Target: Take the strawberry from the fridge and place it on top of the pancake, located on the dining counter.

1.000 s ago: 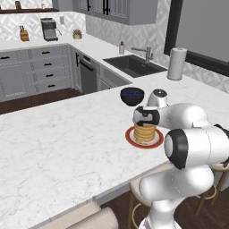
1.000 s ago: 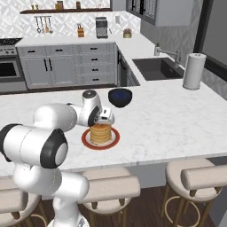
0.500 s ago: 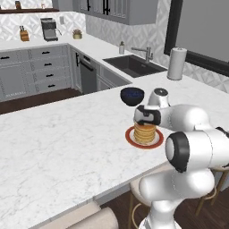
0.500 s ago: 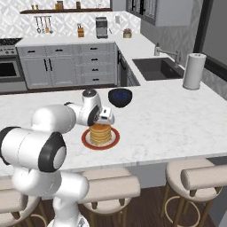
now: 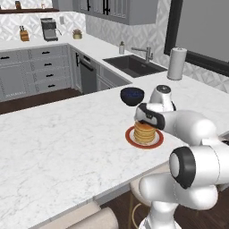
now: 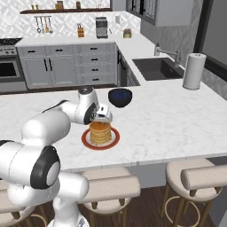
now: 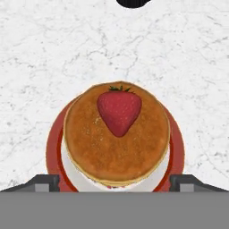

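Marble dining counter [image 5: 67,147]; arm bent low, fingers [image 7: 42,182] spread above strawberry-topped [image 7: 119,110] pancake [image 7: 116,141].

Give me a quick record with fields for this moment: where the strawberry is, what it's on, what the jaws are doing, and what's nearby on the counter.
strawberry: small bright red strawberry lies on the top pancake, free of the fingers
pancake: short stack of golden-tan round pancakes on a small red-orange plate
surface: white marble-patterned dining counter
gripper: gripper sits directly above the stack, jaws open wide, holding nothing
nearby: dark blue bowl behind the plate, apart from it
task state: strawberry placed
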Motion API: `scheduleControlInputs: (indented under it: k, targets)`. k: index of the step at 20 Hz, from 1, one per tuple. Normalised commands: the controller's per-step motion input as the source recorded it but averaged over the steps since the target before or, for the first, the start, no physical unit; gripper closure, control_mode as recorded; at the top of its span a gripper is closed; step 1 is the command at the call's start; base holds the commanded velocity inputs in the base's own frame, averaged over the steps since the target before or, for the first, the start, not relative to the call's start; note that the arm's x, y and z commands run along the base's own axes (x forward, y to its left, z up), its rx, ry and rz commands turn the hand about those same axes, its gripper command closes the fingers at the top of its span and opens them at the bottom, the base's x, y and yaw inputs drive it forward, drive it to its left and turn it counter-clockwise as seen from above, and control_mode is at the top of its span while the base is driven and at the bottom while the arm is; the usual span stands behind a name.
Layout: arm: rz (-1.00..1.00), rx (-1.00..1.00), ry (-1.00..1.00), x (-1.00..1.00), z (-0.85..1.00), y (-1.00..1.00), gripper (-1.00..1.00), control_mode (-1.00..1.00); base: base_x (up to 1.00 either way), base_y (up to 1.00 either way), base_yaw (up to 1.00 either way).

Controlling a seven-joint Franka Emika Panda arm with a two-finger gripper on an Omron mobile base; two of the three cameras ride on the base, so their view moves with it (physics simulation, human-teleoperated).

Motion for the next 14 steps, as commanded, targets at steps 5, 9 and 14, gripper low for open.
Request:
scheduleControlInputs:
  k: [5,9,14]
  targets:
    - [-0.04,0.00,0.00,-0.31,0.74,0.00,-1.00,-1.00,0.00,0.00,0.00]
    - [-0.05,0.00,0.00,-0.29,0.59,0.00,-1.00,-1.00,0.00,0.00,0.00]
    - [-0.07,0.00,0.00,-0.32,0.31,0.01,-1.00,-1.00,0.00,0.00,0.00]
